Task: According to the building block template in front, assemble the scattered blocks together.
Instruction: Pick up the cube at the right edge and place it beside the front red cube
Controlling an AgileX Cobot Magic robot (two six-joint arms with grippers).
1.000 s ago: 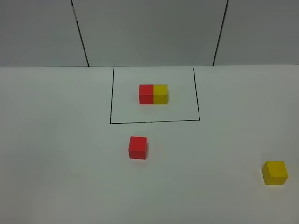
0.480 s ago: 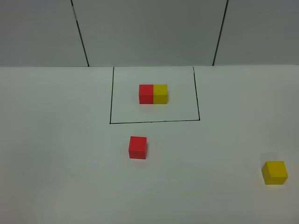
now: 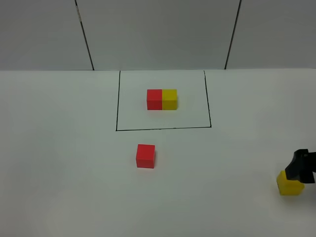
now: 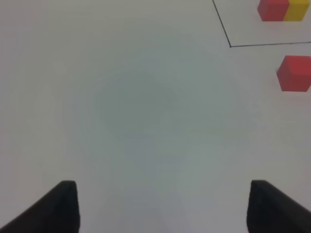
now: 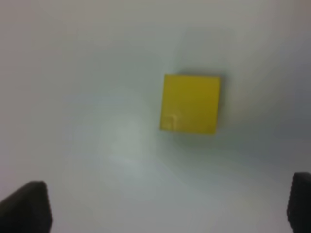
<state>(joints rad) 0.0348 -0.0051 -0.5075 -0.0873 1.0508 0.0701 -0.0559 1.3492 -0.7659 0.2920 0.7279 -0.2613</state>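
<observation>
Blocks lie well apart on the white table (image 3: 59,163). The loose red cube (image 3: 145,156) sits near the middle, just outside the black outline (image 3: 163,129). The loose yellow cube (image 3: 290,187) rests far off at about four o'clock from it, close to the right edge of the high view. The building block template (image 3: 162,99) is a red cube and a yellow cube joined, with red on the left. It stands inside the outline at about one o'clock from the red cube.

The right gripper (image 3: 302,167) hangs over the yellow cube, and its dark body covers the cube's far top edge. It does not touch the cube. Its wrist camera shows the cube flat on the table ahead of the fingers (image 5: 24,208), which stand wide apart and grasp nothing.

The left gripper (image 4: 165,208) is likewise released, its jaws spread over bare table. The red cube and the template are both well away from it.
</observation>
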